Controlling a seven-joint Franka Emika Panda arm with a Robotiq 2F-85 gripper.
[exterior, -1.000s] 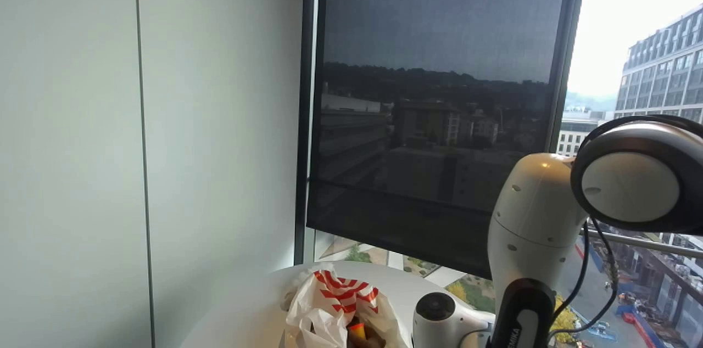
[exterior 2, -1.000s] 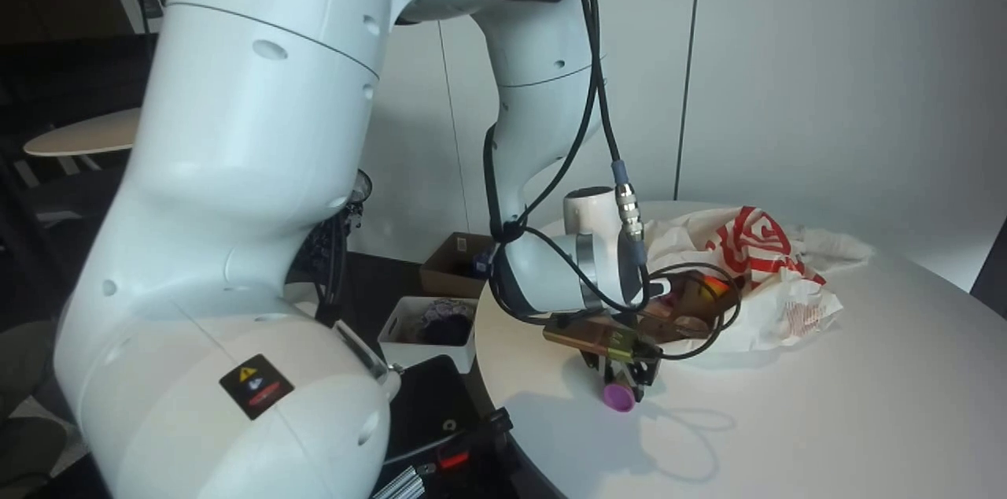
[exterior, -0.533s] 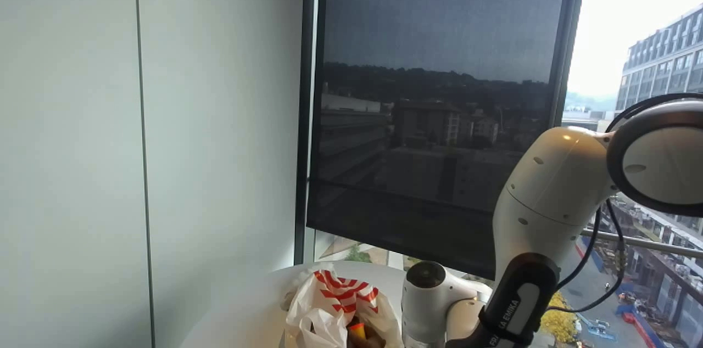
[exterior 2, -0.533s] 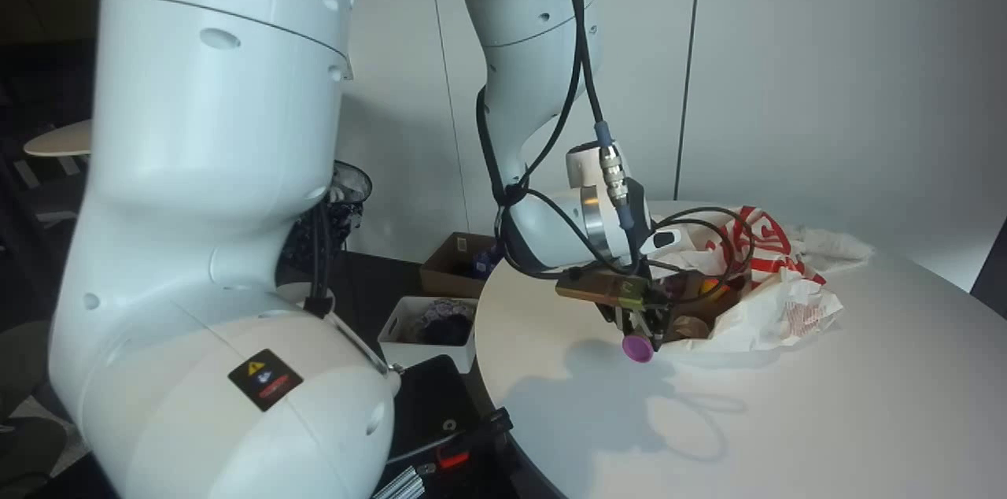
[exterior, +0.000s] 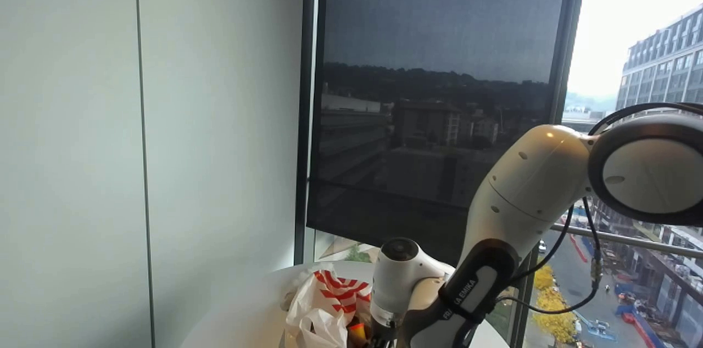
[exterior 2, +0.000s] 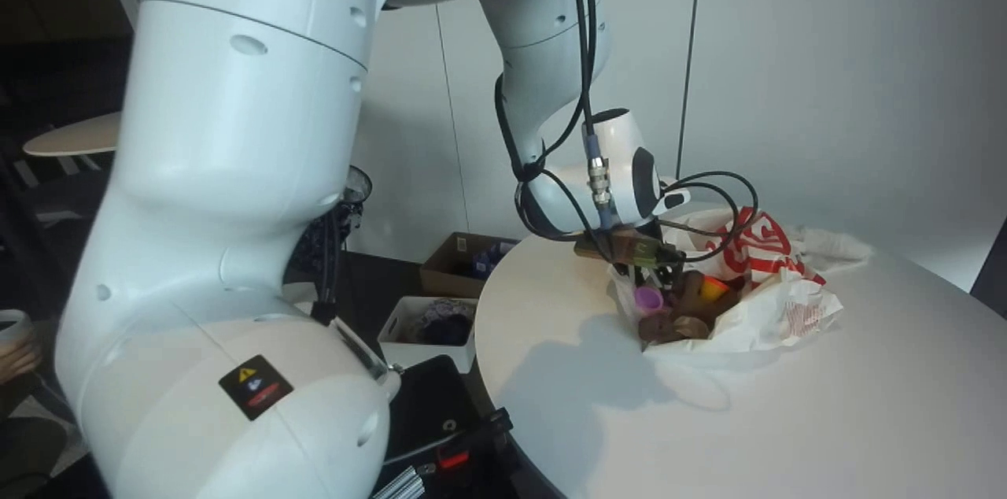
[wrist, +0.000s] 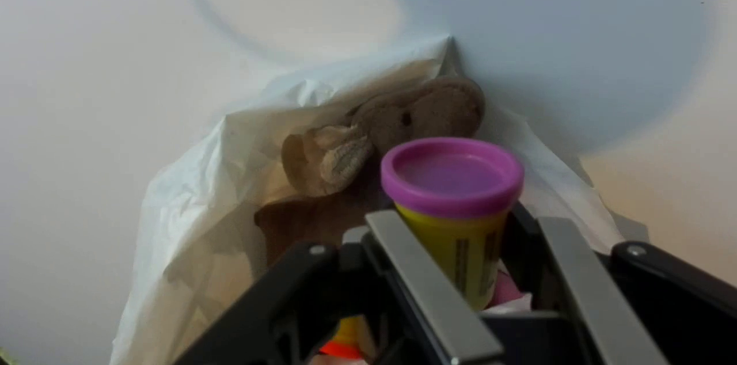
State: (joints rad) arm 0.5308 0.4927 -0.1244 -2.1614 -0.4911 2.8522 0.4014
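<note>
Over the white bag (wrist: 181,204), pinched in the fingers (wrist: 429,281): a yellow tub (wrist: 460,232) with a purple lid (wrist: 452,172).

Going left to right in the wrist view: first the bag, wide open, cut off at the bottom edge. Inside, a brown soft toy (wrist: 423,109), partly behind the lid. Lower down, an orange and yellow thing (wrist: 344,335), mostly behind a finger, too hidden to name. Next, the tub, right between the half-open fingers, squeezed on both sides, long way running up and down, lid end up, low end partly covered. Last, a bit of a pink thing (wrist: 506,289), hard to make out. In an exterior view, lid (exterior 2: 649,300) over the bag's open mouth. Hard to tell: touching the things below or just above.
</note>
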